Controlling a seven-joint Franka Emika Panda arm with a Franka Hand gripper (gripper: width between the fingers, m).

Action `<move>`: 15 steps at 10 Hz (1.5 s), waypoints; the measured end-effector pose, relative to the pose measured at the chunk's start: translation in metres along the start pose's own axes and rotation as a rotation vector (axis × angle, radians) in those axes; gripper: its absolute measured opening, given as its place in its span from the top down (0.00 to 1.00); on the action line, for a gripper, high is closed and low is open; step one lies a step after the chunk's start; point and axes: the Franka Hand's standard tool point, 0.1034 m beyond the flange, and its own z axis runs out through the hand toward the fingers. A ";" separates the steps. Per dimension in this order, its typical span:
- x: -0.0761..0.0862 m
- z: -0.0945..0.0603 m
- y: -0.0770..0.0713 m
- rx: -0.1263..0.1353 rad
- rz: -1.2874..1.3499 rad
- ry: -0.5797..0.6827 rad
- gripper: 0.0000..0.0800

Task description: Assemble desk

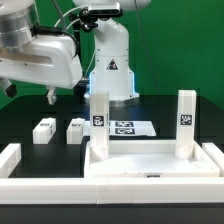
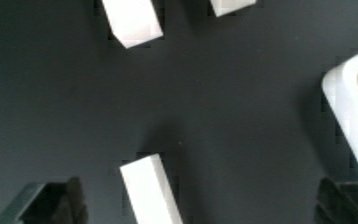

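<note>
Currently, the gripper (image 1: 66, 92) is seen above the matte black surface (image 1: 30, 115) with its fingers spread wide and nothing grasped. The smooth white rimmed tabletop tray (image 1: 150, 168) is found at 6 o'clock in the exterior view. One square leg (image 1: 99, 112) is stood upright at its 10 o'clock corner, and a second leg (image 1: 187, 120) at its 2 o'clock corner. A third leg (image 1: 43, 130) and a fourth leg (image 1: 76, 129) are laid flat at 9 o'clock.

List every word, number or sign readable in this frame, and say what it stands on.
No words or numbers readable in either view.
Triangle sign on the robot base: symbol inside too small to read.
Square tags on the upright legs and the marker board: patterns, not text.
</note>
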 end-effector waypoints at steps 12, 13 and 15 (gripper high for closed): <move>-0.048 0.045 0.022 0.145 0.040 -0.495 0.19; -0.051 0.061 0.025 0.161 0.064 -0.477 0.19; -0.071 0.066 0.017 0.162 0.071 -0.471 0.19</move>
